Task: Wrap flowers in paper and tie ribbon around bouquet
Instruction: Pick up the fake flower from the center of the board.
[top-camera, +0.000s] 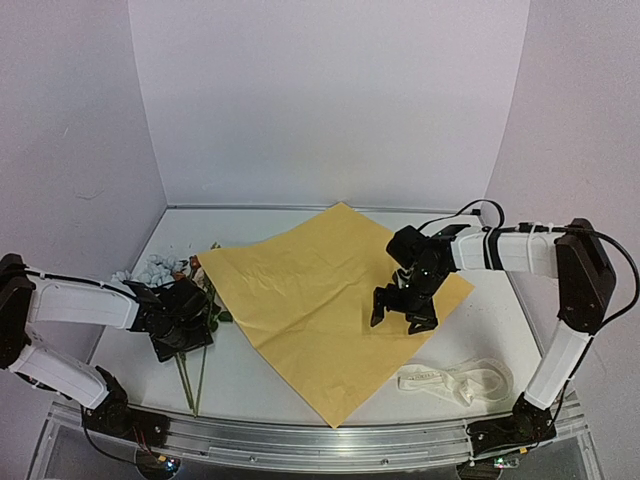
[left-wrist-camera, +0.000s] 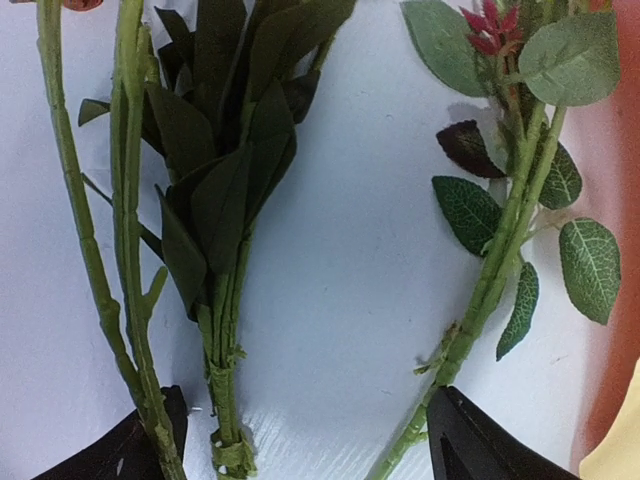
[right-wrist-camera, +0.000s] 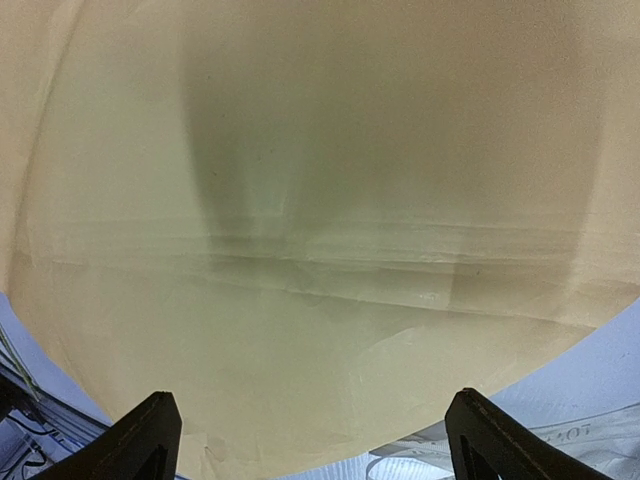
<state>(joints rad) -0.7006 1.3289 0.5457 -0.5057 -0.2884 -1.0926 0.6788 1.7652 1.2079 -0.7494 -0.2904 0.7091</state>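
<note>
While fetching flowers, step 1: left jaws apart astride stems, right jaws apart above paper. Next: clamp stems, lift.

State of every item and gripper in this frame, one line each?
paper: spread flat, not folded.
flowers: lying loose beside the paper's left edge, unwrapped.
ribbon: loosely bunched, untied.
left gripper: jaws open over the flower stems.
right gripper: jaws open above the paper.

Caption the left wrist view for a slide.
Open left gripper poised over the flowers' leafy green stems on the white table.
</note>
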